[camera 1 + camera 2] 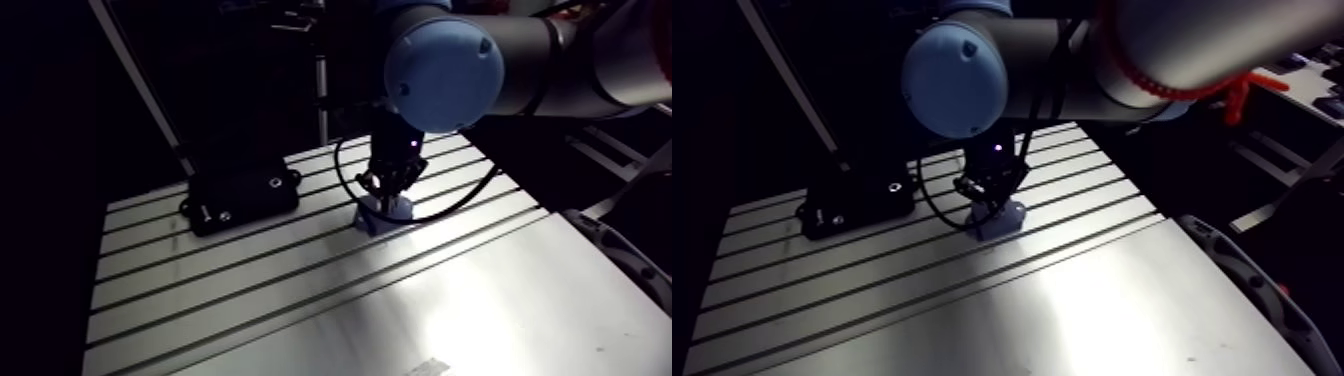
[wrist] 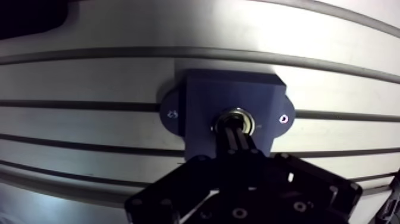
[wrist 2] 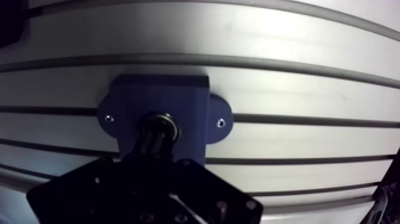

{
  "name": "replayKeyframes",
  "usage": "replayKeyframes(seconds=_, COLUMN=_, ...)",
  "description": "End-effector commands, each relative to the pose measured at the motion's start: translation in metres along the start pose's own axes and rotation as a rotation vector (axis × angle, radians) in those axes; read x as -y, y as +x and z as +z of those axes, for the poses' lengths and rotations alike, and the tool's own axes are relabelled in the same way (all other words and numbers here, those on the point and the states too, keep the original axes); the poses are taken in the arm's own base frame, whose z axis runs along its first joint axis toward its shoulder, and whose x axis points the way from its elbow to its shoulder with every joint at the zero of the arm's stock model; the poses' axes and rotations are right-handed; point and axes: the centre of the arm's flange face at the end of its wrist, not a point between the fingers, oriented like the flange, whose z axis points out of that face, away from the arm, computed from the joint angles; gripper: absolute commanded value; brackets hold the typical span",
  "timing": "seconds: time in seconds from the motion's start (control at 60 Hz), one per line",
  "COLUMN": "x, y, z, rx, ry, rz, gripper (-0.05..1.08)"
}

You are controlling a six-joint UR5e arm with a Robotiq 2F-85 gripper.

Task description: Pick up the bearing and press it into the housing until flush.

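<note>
In the arm view, the gripper (image 1: 388, 192) comes down at the middle of the frame onto the blue housing (image 1: 386, 216). The housing sits on the slotted aluminium table (image 1: 250, 300). Up and to the left of the housing, well apart from it, a black box (image 1: 240, 195) lies across the slots.

In the wrist view we look straight down past the gripper (image 2: 236, 126). Its two dark fingers (image 2: 231, 140) are drawn together with only a thin line between them. Their tips rest on the middle of the bearing (image 2: 237, 110). They do not clamp its outer rim.

The bearing sits in the round bore at the centre of the housing (image 2: 232, 89), directly under the fingertips. It lies flat with its axis upright, its open face turned up toward the camera. Only an arc of its shiny metal ring shows around the fingertips. We cannot tell whether it is fully flush with the housing's top face.

The housing is a square block with a rounded ear on either side of the gripper, one ear (image 2: 172, 114) and the other ear (image 2: 284, 117). Each ear has a small screw hole. The housing's long axis, from ear to ear, runs along the table's slots.
</note>
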Motion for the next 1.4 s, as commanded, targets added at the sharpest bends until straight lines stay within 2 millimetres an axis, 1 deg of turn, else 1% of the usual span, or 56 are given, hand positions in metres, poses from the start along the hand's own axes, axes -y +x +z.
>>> replayKeyframes(seconds=0.017, x=0.0, y=-0.001, z=0.001, rx=-0.002, ry=-0.001, rz=-0.001, gripper=1.08)
replayKeyframes(seconds=0.333, x=-0.001, y=0.002, z=-0.013, rx=-0.036, ry=-0.016, rz=0.0, gripper=1.08)
replayKeyframes(seconds=0.533, x=0.0, y=-0.003, z=-0.033, rx=-0.059, ry=-0.029, rz=0.0, gripper=1.08)
replayKeyframes(seconds=0.683, x=0.002, y=-0.008, z=-0.043, rx=-0.062, ry=-0.03, rz=0.0, gripper=1.06)
replayKeyframes(seconds=0.7, x=0.002, y=-0.01, z=-0.048, rx=-0.065, ry=-0.032, rz=0.001, gripper=1.02)
replayKeyframes(seconds=0.717, x=0.002, y=-0.01, z=-0.048, rx=-0.065, ry=-0.032, rz=0.001, gripper=1.02)
replayKeyframes(seconds=0.733, x=0.003, y=-0.011, z=-0.051, rx=-0.063, ry=-0.031, rz=0.002, gripper=0.84)
replayKeyframes(seconds=0.75, x=0.003, y=-0.011, z=-0.051, rx=-0.063, ry=-0.031, rz=0.002, gripper=0.84)
replayKeyframes(seconds=0.767, x=0.004, y=-0.013, z=-0.054, rx=-0.055, ry=-0.028, rz=0.003, gripper=0.47)
replayKeyframes(seconds=0.783, x=0.004, y=-0.013, z=-0.054, rx=-0.055, ry=-0.028, rz=0.003, gripper=0.47)
replayKeyframes(seconds=0.8, x=0.005, y=-0.016, z=-0.059, rx=-0.042, ry=-0.022, rz=0.001, gripper=0.09)
replayKeyframes(seconds=0.817, x=0.006, y=-0.018, z=-0.064, rx=-0.03, ry=-0.015, rz=0.0, gripper=0.02)
replayKeyframes(seconds=0.833, x=0.006, y=-0.018, z=-0.064, rx=-0.03, ry=-0.015, rz=0.0, gripper=0.02)
replayKeyframes(seconds=0.85, x=0.008, y=-0.021, z=-0.07, rx=-0.022, ry=-0.01, rz=0.001, gripper=0.0)
replayKeyframes(seconds=0.867, x=0.008, y=-0.021, z=-0.07, rx=-0.022, ry=-0.01, rz=0.001, gripper=0.0)
replayKeyframes(seconds=0.883, x=0.009, y=-0.023, z=-0.077, rx=-0.018, ry=-0.011, rz=0.001, gripper=0.0)
replayKeyframes(seconds=0.9, x=0.009, y=-0.023, z=-0.077, rx=-0.018, ry=-0.011, rz=0.001, gripper=0.0)
replayKeyframes(seconds=0.917, x=0.01, y=-0.024, z=-0.085, rx=-0.023, ry=-0.013, rz=0.007, gripper=0.0)
replayKeyframes(seconds=0.933, x=0.01, y=-0.024, z=-0.085, rx=-0.023, ry=-0.013, rz=0.007, gripper=0.0)
replayKeyframes(seconds=0.95, x=0.011, y=-0.025, z=-0.092, rx=-0.027, ry=-0.014, rz=0.009, gripper=0.0)
replayKeyframes(seconds=0.967, x=0.011, y=-0.025, z=-0.092, rx=-0.027, ry=-0.014, rz=0.009, gripper=0.0)
replayKeyframes(seconds=0.983, x=0.011, y=-0.027, z=-0.1, rx=-0.027, ry=-0.015, rz=0.012, gripper=0.0)
replayKeyframes(seconds=1.0, x=0.011, y=-0.027, z=-0.1, rx=-0.027, ry=-0.015, rz=0.012, gripper=0.0)
replayKeyframes(seconds=1.017, x=0.012, y=-0.028, z=-0.108, rx=-0.024, ry=-0.014, rz=0.016, gripper=0.0)
replayKeyframes(seconds=1.033, x=0.012, y=-0.028, z=-0.108, rx=-0.024, ry=-0.014, rz=0.016, gripper=0.0)
replayKeyframes(seconds=1.05, x=0.012, y=-0.03, z=-0.117, rx=-0.02, ry=-0.009, rz=0.019, gripper=0.0)
replayKeyframes(seconds=1.067, x=0.012, y=-0.03, z=-0.117, rx=-0.02, ry=-0.009, rz=0.019, gripper=0.0)
replayKeyframes(seconds=1.083, x=0.014, y=-0.031, z=-0.126, rx=-0.017, ry=-0.003, rz=0.023, gripper=0.0)
replayKeyframes(seconds=1.1, x=0.014, y=-0.031, z=-0.126, rx=-0.017, ry=-0.003, rz=0.023, gripper=0.0)
replayKeyframes(seconds=1.133, x=0.016, y=-0.032, z=-0.142, rx=-0.013, ry=0.004, rz=0.046, gripper=0.0)
replayKeyframes(seconds=1.15, x=0.016, y=-0.032, z=-0.142, rx=-0.013, ry=0.004, rz=0.046, gripper=0.0)
replayKeyframes(seconds=1.167, x=0.019, y=-0.03, z=-0.151, rx=-0.017, ry=0.007, rz=0.064, gripper=0.0)
replayKeyframes(seconds=1.183, x=0.019, y=-0.03, z=-0.151, rx=-0.017, ry=0.007, rz=0.064, gripper=0.0)
replayKeyframes(seconds=1.2, x=0.025, y=-0.028, z=-0.158, rx=-0.021, ry=0.014, rz=0.077, gripper=0.0)
replayKeyframes(seconds=1.217, x=0.025, y=-0.028, z=-0.158, rx=-0.021, ry=0.014, rz=0.077, gripper=0.0)
replayKeyframes(seconds=1.233, x=0.034, y=-0.024, z=-0.165, rx=-0.023, ry=0.016, rz=0.079, gripper=0.0)
replayKeyframes(seconds=1.25, x=0.034, y=-0.024, z=-0.165, rx=-0.023, ry=0.016, rz=0.079, gripper=0.0)
replayKeyframes(seconds=1.267, x=0.045, y=-0.021, z=-0.172, rx=-0.025, ry=0.013, rz=0.073, gripper=0.0)
replayKeyframes(seconds=1.283, x=0.045, y=-0.021, z=-0.172, rx=-0.025, ry=0.013, rz=0.073, gripper=0.0)
replayKeyframes(seconds=1.3, x=0.056, y=-0.019, z=-0.179, rx=-0.024, ry=0.012, rz=0.063, gripper=0.0)
replayKeyframes(seconds=1.317, x=0.056, y=-0.019, z=-0.179, rx=-0.024, ry=0.012, rz=0.063, gripper=0.0)
replayKeyframes(seconds=1.333, x=0.066, y=-0.017, z=-0.186, rx=-0.022, ry=0.01, rz=0.051, gripper=0.0)
replayKeyframes(seconds=1.35, x=0.066, y=-0.017, z=-0.186, rx=-0.022, ry=0.01, rz=0.051, gripper=0.0)
replayKeyframes(seconds=1.367, x=0.075, y=-0.015, z=-0.194, rx=-0.02, ry=0.009, rz=0.046, gripper=0.0)
replayKeyframes(seconds=1.383, x=0.075, y=-0.015, z=-0.194, rx=-0.02, ry=0.009, rz=0.046, gripper=0.0)
replayKeyframes(seconds=1.4, x=0.081, y=-0.014, z=-0.202, rx=-0.022, ry=0.006, rz=0.045, gripper=0.0)
